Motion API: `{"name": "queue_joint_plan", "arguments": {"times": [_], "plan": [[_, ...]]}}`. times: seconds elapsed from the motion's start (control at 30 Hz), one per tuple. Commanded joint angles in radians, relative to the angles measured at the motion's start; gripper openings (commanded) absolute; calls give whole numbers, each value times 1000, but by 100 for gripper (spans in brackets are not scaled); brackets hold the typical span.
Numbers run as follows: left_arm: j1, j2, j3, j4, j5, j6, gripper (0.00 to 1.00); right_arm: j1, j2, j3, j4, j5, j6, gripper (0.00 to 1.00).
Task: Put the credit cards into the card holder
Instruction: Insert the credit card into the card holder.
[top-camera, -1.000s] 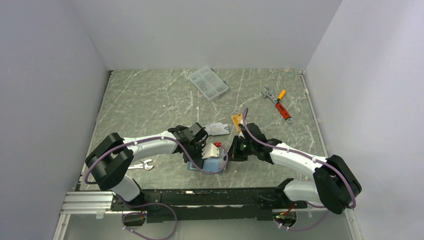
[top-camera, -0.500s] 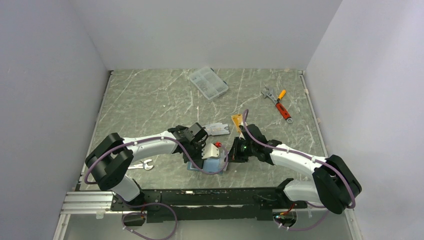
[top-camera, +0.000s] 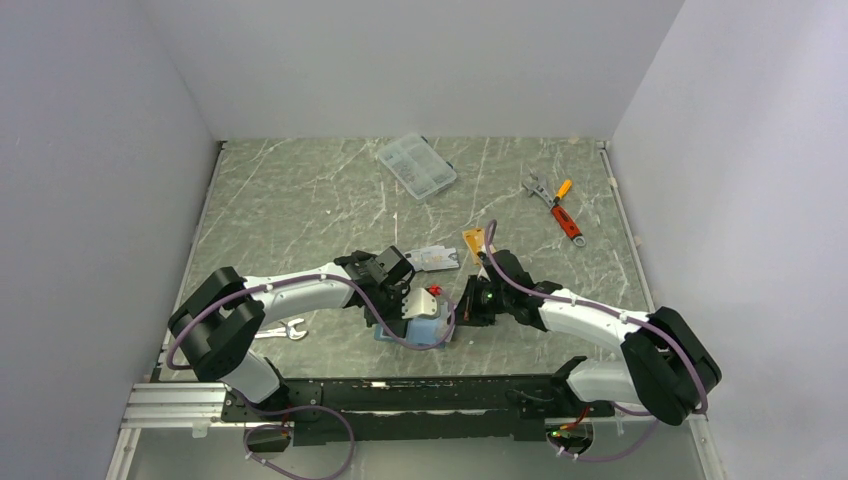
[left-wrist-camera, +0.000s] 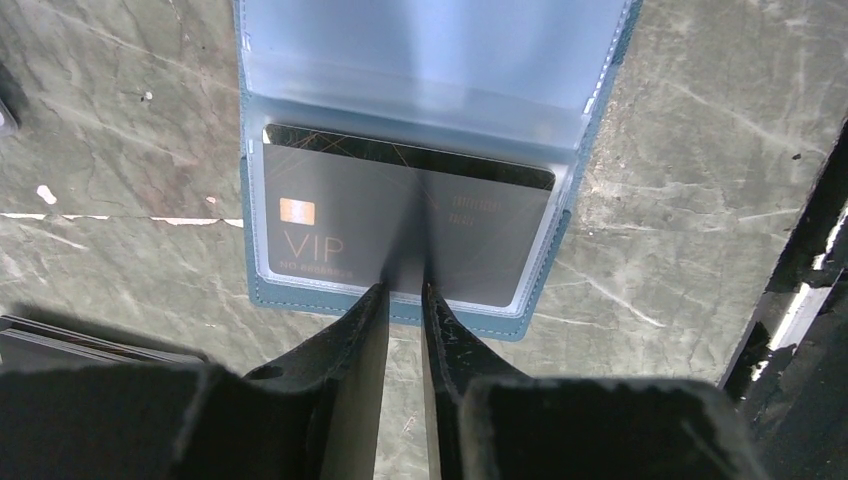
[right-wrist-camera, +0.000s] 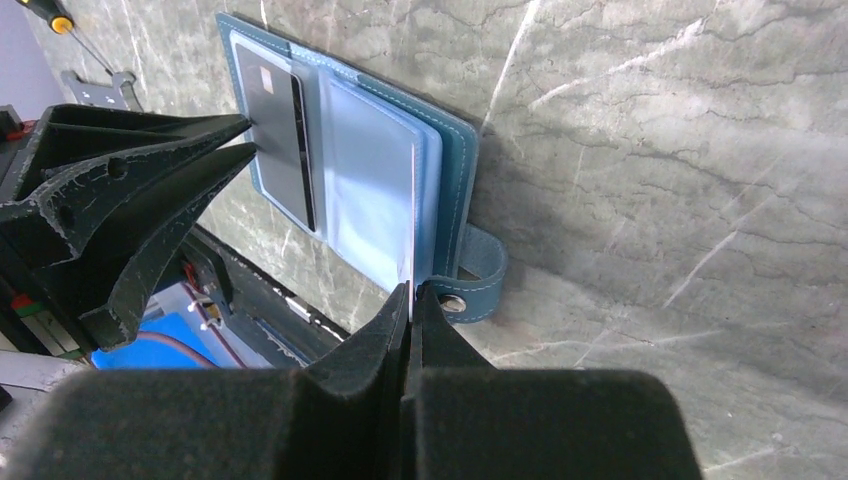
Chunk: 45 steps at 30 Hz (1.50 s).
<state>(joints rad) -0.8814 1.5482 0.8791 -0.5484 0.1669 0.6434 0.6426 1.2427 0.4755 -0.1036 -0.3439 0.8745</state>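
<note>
The teal card holder (left-wrist-camera: 600, 120) lies open on the table near the arms' bases, also visible in the top view (top-camera: 428, 331). A dark grey card marked VIP (left-wrist-camera: 330, 230) sits inside its clear front sleeve. My left gripper (left-wrist-camera: 405, 290) is open by a narrow gap, its tips at the card's near edge with nothing between them. My right gripper (right-wrist-camera: 410, 290) is shut on a thin pale card over the card holder (right-wrist-camera: 455, 170), beside the snap tab (right-wrist-camera: 480, 275). A silver card (top-camera: 435, 258) and an orange card (top-camera: 473, 243) lie on the table behind.
A clear compartment box (top-camera: 416, 166) sits at the back. An adjustable wrench (top-camera: 537, 186) and orange and red-handled tools (top-camera: 564, 208) lie at the back right. A small spanner (top-camera: 283, 329) lies by the left arm. The black base rail (left-wrist-camera: 800, 300) runs close to the holder.
</note>
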Motion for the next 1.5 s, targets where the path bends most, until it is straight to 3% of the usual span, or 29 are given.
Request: {"name": "queue_joint_plan", "arguments": {"times": [0.0, 0.73, 1.47], "plan": [[-6, -31, -2, -12, -1, 6, 24, -5, -25, 14, -60, 50, -39, 0], [-6, -30, 9, -23, 2, 8, 22, -12, -30, 9, -31, 26, -30, 0], [-6, -27, 18, -37, 0, 12, 20, 34, -19, 62, -114, 108, -78, 0]]}}
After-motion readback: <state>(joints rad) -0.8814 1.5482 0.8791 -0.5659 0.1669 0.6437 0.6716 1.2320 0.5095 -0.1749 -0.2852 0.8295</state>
